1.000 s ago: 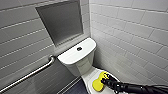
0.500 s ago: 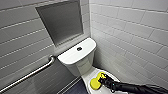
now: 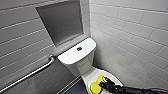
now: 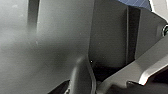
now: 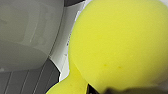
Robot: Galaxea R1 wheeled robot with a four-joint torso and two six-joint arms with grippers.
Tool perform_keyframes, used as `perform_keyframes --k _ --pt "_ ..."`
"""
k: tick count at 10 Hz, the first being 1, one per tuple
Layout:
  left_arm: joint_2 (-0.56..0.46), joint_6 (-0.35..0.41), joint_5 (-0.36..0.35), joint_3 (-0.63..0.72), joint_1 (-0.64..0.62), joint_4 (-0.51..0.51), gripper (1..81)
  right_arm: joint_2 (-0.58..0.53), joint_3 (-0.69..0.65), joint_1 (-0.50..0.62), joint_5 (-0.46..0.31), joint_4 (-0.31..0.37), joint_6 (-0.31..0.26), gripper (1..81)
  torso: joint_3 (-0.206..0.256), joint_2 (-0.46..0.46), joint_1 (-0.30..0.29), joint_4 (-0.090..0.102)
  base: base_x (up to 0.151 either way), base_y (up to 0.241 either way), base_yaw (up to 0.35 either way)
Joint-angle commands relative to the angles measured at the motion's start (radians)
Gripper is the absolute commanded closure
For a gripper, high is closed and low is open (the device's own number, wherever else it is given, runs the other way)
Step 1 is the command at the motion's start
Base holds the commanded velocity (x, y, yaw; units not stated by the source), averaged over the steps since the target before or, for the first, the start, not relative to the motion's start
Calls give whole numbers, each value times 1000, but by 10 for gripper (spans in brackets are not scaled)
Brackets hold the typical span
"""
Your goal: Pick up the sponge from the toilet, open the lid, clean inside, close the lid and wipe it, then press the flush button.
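The white toilet point(image 3: 75, 58) stands in the corner with its lid point(image 3: 88, 75) down. A round flush button point(image 3: 79, 48) sits on the flat tank top. My right gripper point(image 3: 103, 84) reaches in from the lower right and is shut on the yellow-green sponge point(image 3: 96, 85), which rests against the top of the lid. In the right wrist view the sponge point(image 5: 120, 42) looms large, with a strip of the white toilet point(image 5: 62, 47) beside it. My left gripper is open.
A metal grab bar point(image 3: 30, 75) slants along the grey tiled left wall. A flat framed panel sits above the tank. A white tiled wall point(image 3: 135, 37) stands close on the right. Dark floor point(image 3: 75, 88) shows left of the bowl.
The right gripper has slid the sponge slightly left and nearer across the lid. The toilet has not moved.
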Motion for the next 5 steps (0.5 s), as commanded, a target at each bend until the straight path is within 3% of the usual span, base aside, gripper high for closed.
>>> perform_keyframes --k 1,5 --pt "-11 3 49 12 -8 -3 10 -137 348 10 23 -82 -12 811 0 0 0 0 0 0 0" --pt "-11 3 49 12 -8 -1 10 -238 370 -88 30 -88 -9 811 0 0 0 0 0 0 0"
